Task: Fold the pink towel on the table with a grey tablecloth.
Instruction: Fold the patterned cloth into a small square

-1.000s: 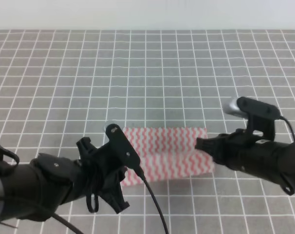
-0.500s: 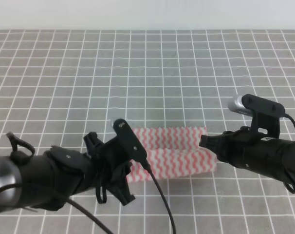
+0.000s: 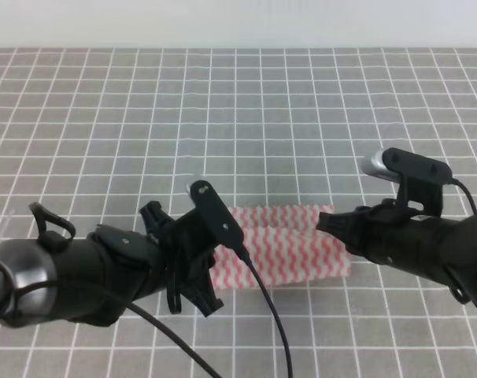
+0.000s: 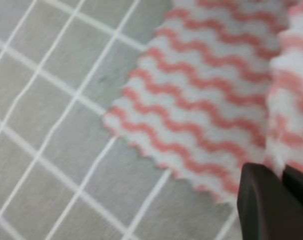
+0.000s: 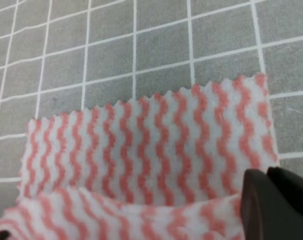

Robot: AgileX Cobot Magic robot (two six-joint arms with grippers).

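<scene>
The thin pink-and-white zigzag-striped towel (image 3: 282,252) – light, limp, best taken by its edge corners – lies half-folded on the grey white-gridded surface (image 3: 238,118) between both grippers, the left gripper (image 4: 279,192) and right gripper (image 5: 271,192) each with jaws pinching a raised edge.

We see two matte black arms of rounded, chunky segments. The left arm (image 3: 105,272) ends in a silver-grey metal collar at the frame's edge, and a thin black cable (image 3: 266,315) trails from its wrist — a small looped wire sits further back. A flat black bracket carries the left wrist camera (image 3: 215,216). The right arm (image 3: 427,248) bears a black camera bar with a silver cylindrical end (image 3: 404,167). Up close, the fingertips (image 4: 276,205) are glossy black blocks.
</scene>
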